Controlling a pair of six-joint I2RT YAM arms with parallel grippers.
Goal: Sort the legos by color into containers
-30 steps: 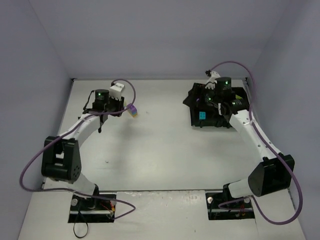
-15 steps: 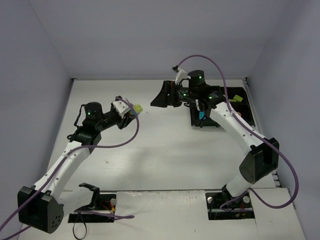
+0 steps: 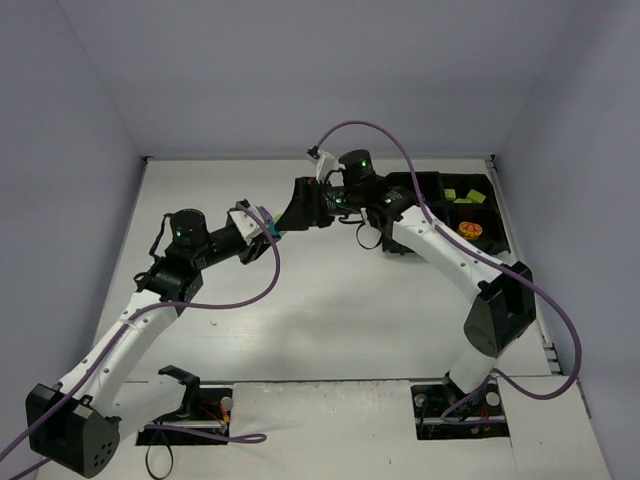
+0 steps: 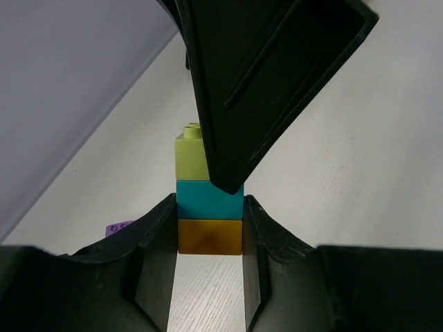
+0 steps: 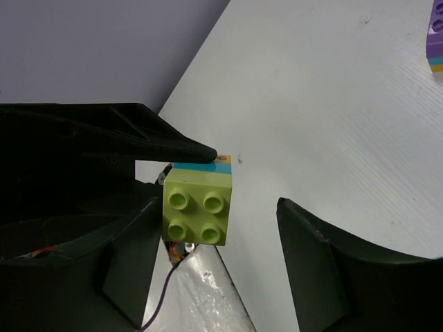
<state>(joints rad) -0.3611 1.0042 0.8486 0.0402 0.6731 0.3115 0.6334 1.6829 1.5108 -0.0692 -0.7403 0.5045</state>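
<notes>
My left gripper (image 4: 210,207) is shut on a stack of three legos held above the table: an orange brick (image 4: 210,236) between the pads, a cyan brick (image 4: 210,199) and a lime green brick (image 4: 192,155) at the outer end. The top view shows this gripper (image 3: 268,228) at mid-table. My right gripper (image 5: 218,214) is open, with its fingers either side of the lime brick (image 5: 198,205); the brick lies close to one finger and a wide gap is left to the other. The black tray (image 3: 400,250) sits at the back right.
The tray holds lime bricks (image 3: 460,195) and an orange piece (image 3: 470,230). A purple brick (image 4: 119,227) lies on the table beside the left gripper. In the right wrist view, a purple-topped stack (image 5: 435,38) shows at the upper right corner. Grey walls enclose the table.
The right arm swung left from over the tray to the left gripper. The left arm stretched toward the table's middle, carrying the stack.
</notes>
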